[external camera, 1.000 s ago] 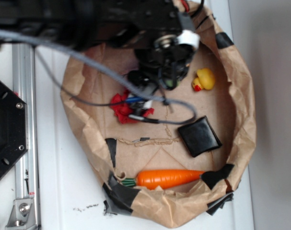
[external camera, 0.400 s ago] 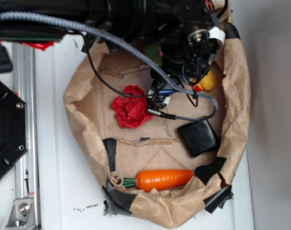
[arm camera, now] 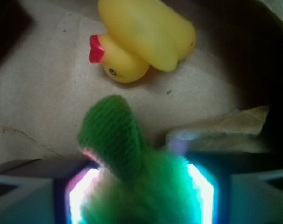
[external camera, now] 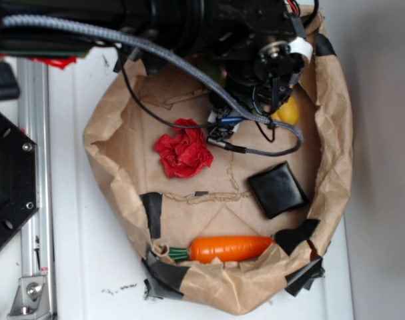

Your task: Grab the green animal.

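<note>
Exterior view: you are looking straight down, from farther off, on the paper-lined basket [external camera: 335,133]. Wrist view: you are peering close between the jaws. Both are sharing the yellow duck [external camera: 289,112] [arm camera: 141,39].

A white table top [external camera: 89,267] carries a crumpled brown paper bag [external camera: 335,153], rolled down into a shallow nest and patched with black tape. On the paper floor inside lie a red crumpled cloth [external camera: 184,150], a black square pad [external camera: 277,189], an orange carrot [external camera: 225,249] along the near wall, and a yellow rubber duck [arm camera: 141,39], lying tipped on the paper.
</note>
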Controlling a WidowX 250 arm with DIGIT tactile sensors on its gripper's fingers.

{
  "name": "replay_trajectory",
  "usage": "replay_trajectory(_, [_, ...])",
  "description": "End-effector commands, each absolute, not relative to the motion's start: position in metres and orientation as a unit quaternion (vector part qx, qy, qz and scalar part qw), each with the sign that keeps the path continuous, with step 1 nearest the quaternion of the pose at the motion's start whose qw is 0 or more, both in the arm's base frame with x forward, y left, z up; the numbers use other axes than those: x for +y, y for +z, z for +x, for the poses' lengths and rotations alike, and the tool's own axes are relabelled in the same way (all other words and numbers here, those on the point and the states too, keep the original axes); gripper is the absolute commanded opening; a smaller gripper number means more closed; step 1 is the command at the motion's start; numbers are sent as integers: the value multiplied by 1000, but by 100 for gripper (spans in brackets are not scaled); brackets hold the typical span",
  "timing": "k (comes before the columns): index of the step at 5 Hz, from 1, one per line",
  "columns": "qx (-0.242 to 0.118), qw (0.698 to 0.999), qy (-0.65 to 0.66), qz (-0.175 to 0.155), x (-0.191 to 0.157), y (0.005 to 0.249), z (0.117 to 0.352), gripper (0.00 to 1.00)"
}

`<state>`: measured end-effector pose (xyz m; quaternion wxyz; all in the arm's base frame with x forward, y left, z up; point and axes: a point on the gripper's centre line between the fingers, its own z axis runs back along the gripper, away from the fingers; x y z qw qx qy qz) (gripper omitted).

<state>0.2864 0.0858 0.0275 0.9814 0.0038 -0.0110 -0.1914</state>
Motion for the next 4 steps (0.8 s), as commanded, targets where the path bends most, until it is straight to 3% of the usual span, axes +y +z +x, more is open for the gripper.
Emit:
replay_trajectory(1, [-32, 978, -207, 3, 29, 139, 281, 0])
replay_trajectory(2, [-61, 989, -136, -4, 14, 173, 275, 0])
replay_trajectory(4, [-73, 993, -88, -13, 5, 174, 272, 0])
